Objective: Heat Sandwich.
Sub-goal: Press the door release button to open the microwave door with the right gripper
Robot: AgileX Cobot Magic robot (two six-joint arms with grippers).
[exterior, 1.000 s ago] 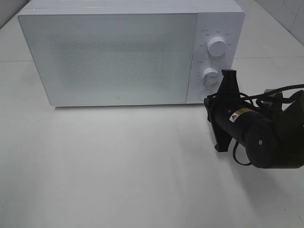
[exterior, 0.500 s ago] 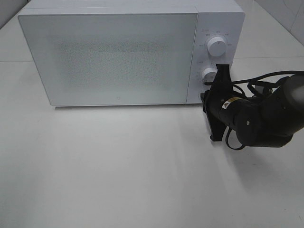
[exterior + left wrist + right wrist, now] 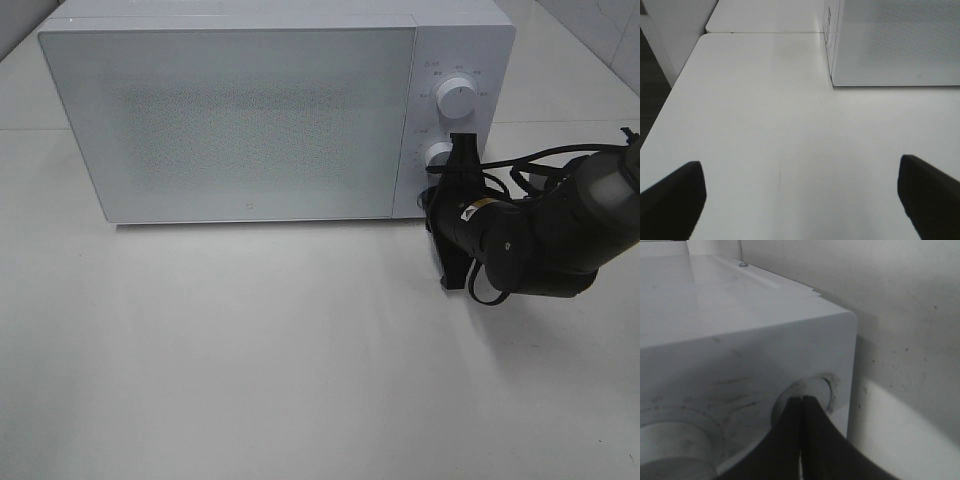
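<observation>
Exterior high view showed a white microwave (image 3: 250, 110) standing toward the far edge of the table (image 3: 250, 350), its frosted door shut. The right fingers (image 3: 432, 200) reached in from the table's right side to the control panel, below the upper dial (image 3: 457, 98) and lower dial (image 3: 438, 155).

Right wrist view gave the closer look: the right fingers (image 3: 802, 400) were pressed fully together, gripping nothing, and their joined tips touched the round button (image 3: 819, 387) set in the panel's bottom corner. Part of a dial (image 3: 670, 445) sat just beside them on the same panel.

Left wrist view showed the left fingers (image 3: 672, 200) spread wide apart and empty, hanging above bare table (image 3: 765, 125) near its left edge, well apart from the microwave's (image 3: 895, 45) front left corner. They touched nothing.

The sandwich could not be seen in any view; whether it lay behind the closed door could not be told.
</observation>
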